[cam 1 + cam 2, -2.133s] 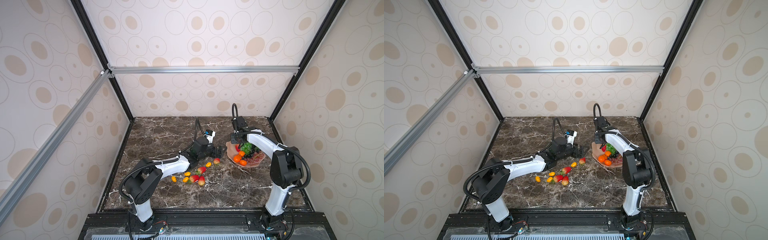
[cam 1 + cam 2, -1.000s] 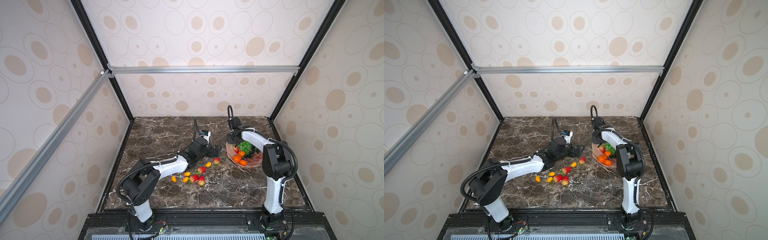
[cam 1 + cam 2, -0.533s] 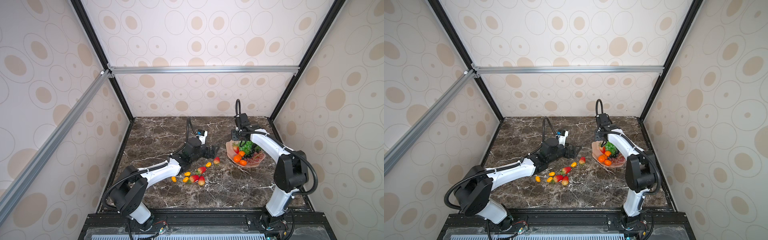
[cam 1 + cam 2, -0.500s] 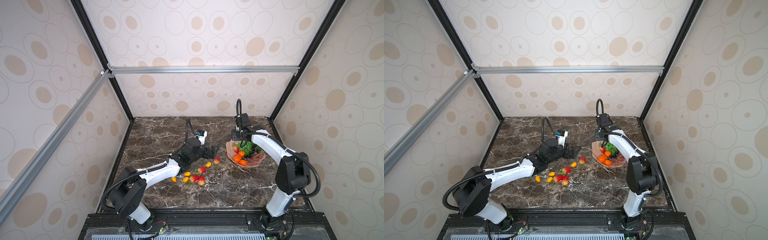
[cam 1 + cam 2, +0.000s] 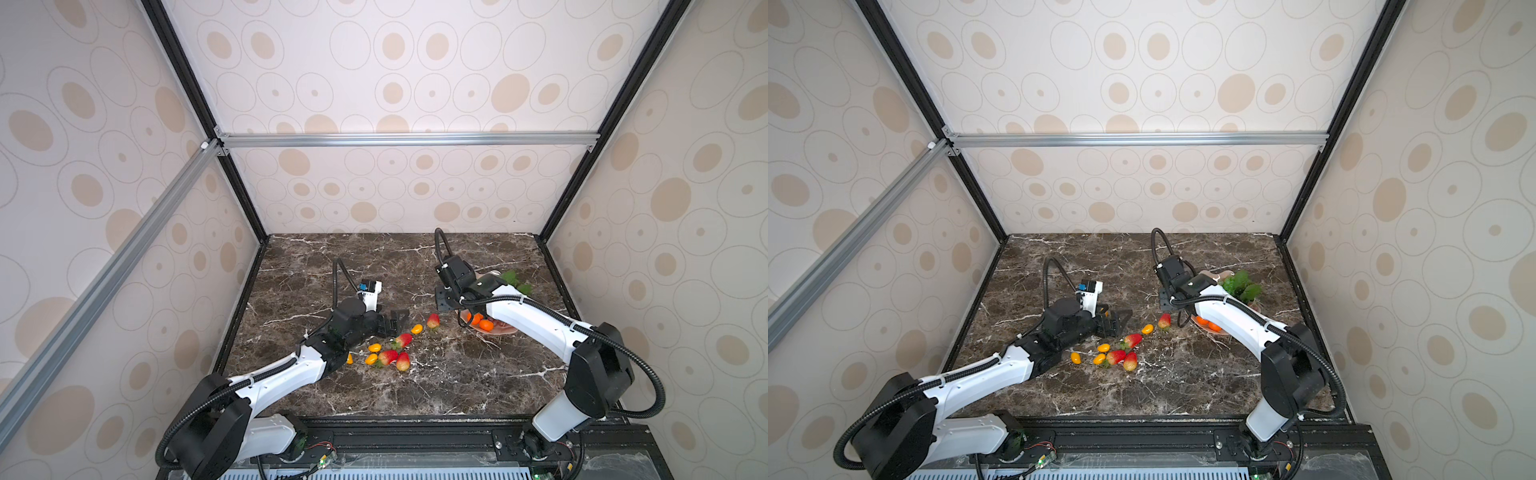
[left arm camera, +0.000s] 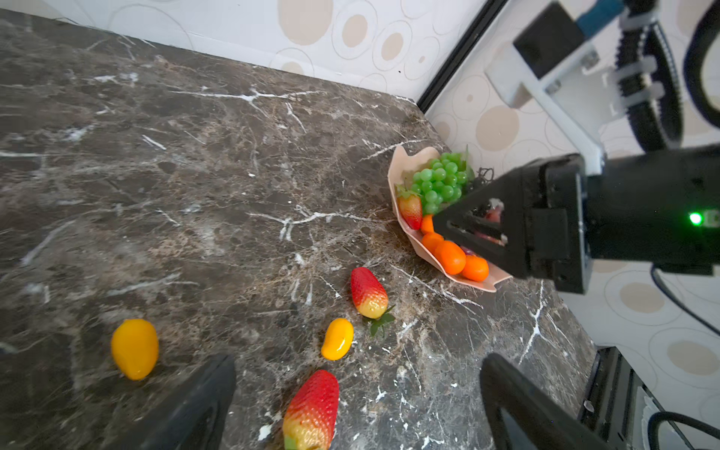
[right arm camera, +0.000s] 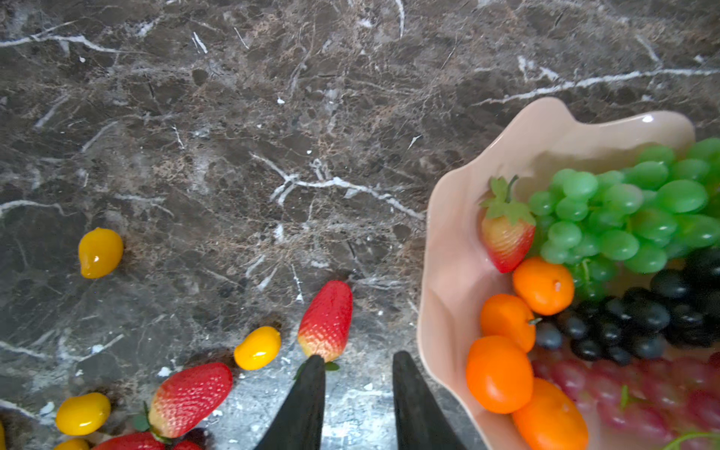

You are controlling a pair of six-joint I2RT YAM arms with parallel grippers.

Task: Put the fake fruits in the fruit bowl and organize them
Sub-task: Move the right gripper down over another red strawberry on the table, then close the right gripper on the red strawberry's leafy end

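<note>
The pale pink fruit bowl (image 7: pixel 448 241) (image 5: pixel 500 331) (image 5: pixel 1219 331) (image 6: pixel 399 163) holds green grapes (image 7: pixel 623 210), dark grapes (image 7: pixel 643 315), red grapes, oranges (image 7: pixel 541 286) and a strawberry (image 7: pixel 506 233). My right gripper (image 7: pixel 358 358) (image 5: pixel 442 305) (image 5: pixel 1165 303) hovers just left of the bowl, open, with nothing between its fingers. One fingertip is at the leaf end of a loose strawberry (image 7: pixel 327 319) (image 5: pixel 433 320) (image 6: pixel 368 290). My left gripper (image 6: pixel 356 364) (image 5: pixel 395 320) (image 5: pixel 1115 320) stands wide open over a yellow oval fruit (image 6: pixel 337 339) (image 5: pixel 417 329) and another strawberry (image 6: pixel 311 409) (image 5: pixel 402 340).
More loose fruit lies on the dark marble table nearer the front: two strawberries (image 5: pixel 387 356) (image 5: pixel 402 361) and yellow oval fruits (image 5: pixel 375 347) (image 5: pixel 370 358). Green leaves (image 5: pixel 515 278) hang over the bowl's far rim. Patterned walls and black frame posts close in the table.
My right gripper has come off the bowl, leftward and down to the strawberry beside it, with its jaws a little wider. My left gripper has drawn back slightly toward the loose fruit, still open.
</note>
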